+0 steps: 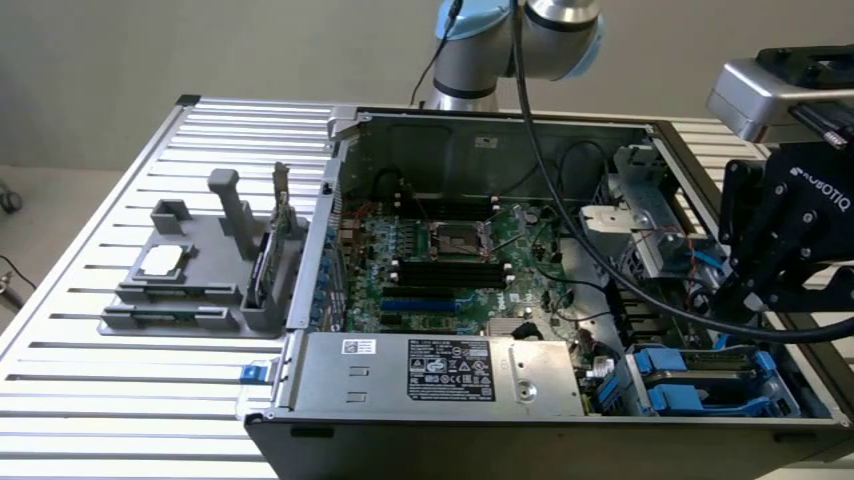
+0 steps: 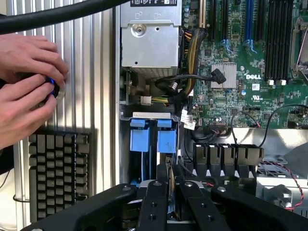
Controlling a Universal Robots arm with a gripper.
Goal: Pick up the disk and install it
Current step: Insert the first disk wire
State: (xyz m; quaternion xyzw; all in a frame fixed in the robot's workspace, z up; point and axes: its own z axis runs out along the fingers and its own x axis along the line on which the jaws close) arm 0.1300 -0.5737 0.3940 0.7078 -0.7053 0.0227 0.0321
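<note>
Exterior view: the disk (image 1: 714, 375) was seen in the drive bay at the case's near corner, toward the exterior view's right, judged seated there between its rails.
Disk make: flat grey metal, framed by a blue plastic carrier.
Above it: the tool (image 1: 763, 290) was hung just over that bay; it was nearly shut, and any hold could not be told.
Housing: the case (image 1: 534, 445) was laid open-side up, so the bay could be reached from above.
Support: the table (image 1: 134, 400) was made of ribbed aluminium slats.
Wrist view: a person's hands (image 2: 26, 86) were closed round a small blue-and-grey object beside a black keyboard (image 2: 57, 178).
</note>
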